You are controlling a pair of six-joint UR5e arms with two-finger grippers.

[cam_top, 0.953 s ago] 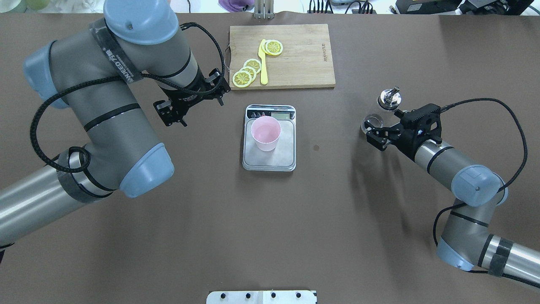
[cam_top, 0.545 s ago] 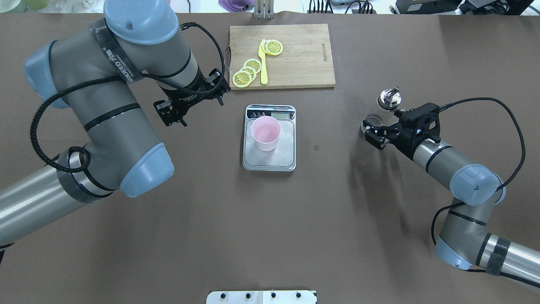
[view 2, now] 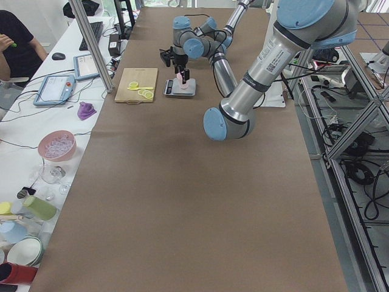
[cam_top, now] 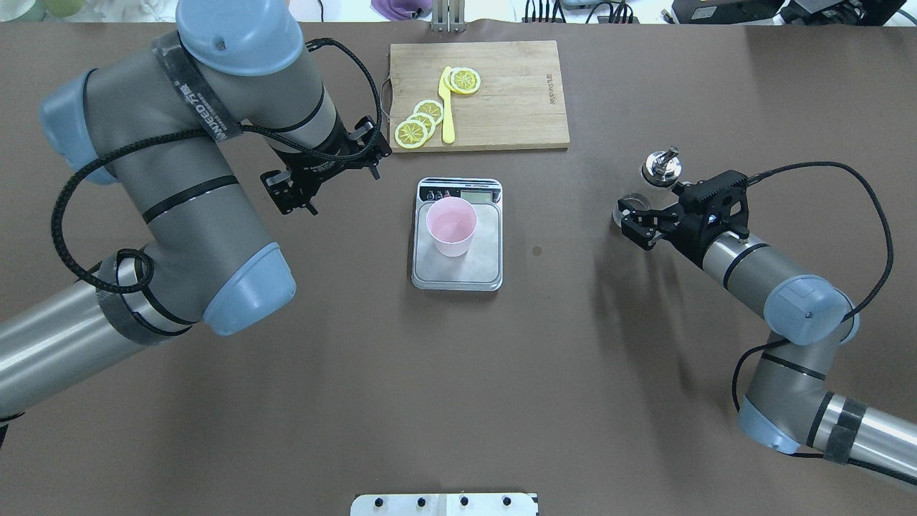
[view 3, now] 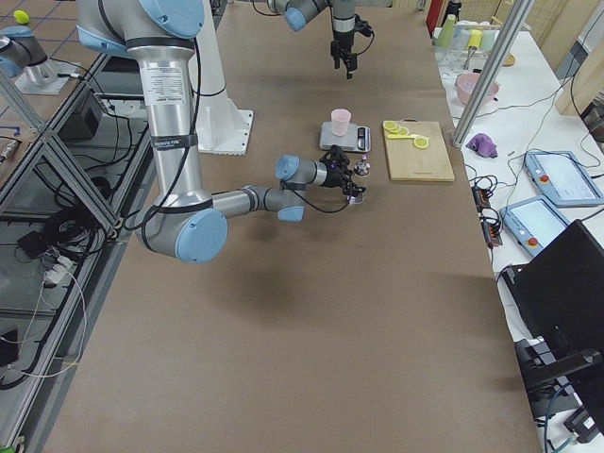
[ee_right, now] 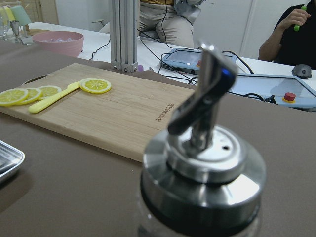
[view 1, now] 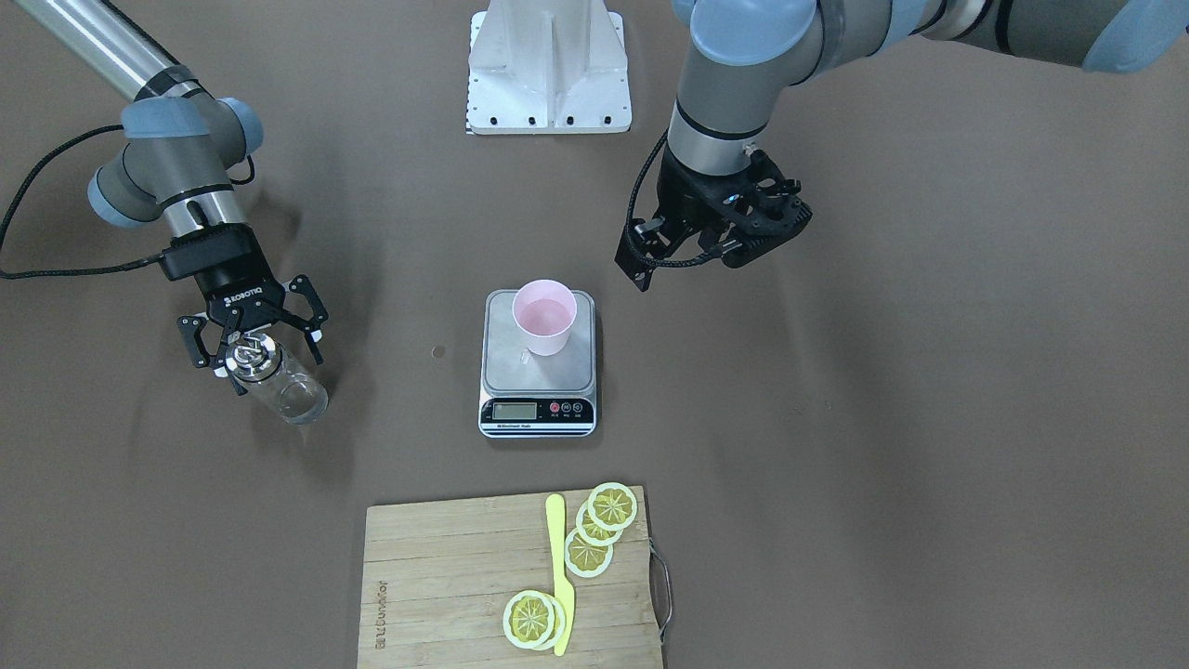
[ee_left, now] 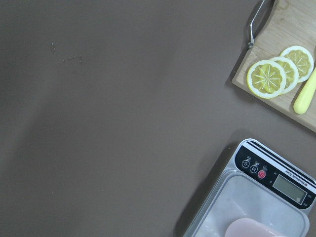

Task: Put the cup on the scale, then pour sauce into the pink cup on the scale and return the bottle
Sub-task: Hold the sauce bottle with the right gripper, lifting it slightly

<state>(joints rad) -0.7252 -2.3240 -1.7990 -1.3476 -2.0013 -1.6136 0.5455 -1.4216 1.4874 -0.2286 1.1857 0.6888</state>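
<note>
Brown covering (cam_top: 458, 387) runs over the whole table; beyond its far edge stand a cluttered bench (view 2: 36, 121) and a seated person (ee_right: 291, 34).

Left side: the left gripper (cam_top: 333, 183) hangs above bare table near the scale's left flank. Its fingers are spread wide and hold nothing. Its wrist view shows table, a board corner with lemon slices and the knife's end, the scale's display end and part of the cup.

Far centre: a wooden board (cam_top: 516, 93) carries lemon slices (cam_top: 412, 132) and a yellow knife (cam_top: 448, 118), close to the far edge.

Centre: the scale (cam_top: 488, 266) lies flat, with the pink cup (cam_top: 451, 226) upright on its platform. The cup is set toward the platform's left side, inside the rim. First step judged complete.

Right side: the bottle (cam_top: 662, 167) stands upright on the table, well apart from the scale. The right gripper (view 1: 253, 353) is at it with fingers spread, one either side in the front view. No squeeze is evident, and contact cannot be confirmed. Gripping, pouring and returning the bottle are outstanding. Whether the bottle holds sauce cannot be told.

Clearance: the stretch between bottle and scale is open save one small dark spot (cam_top: 537, 250). The board lies just beyond the scale and the left gripper is near its left, so approach from the right appears freest. The bottle sits well in from the table's right edge
</note>
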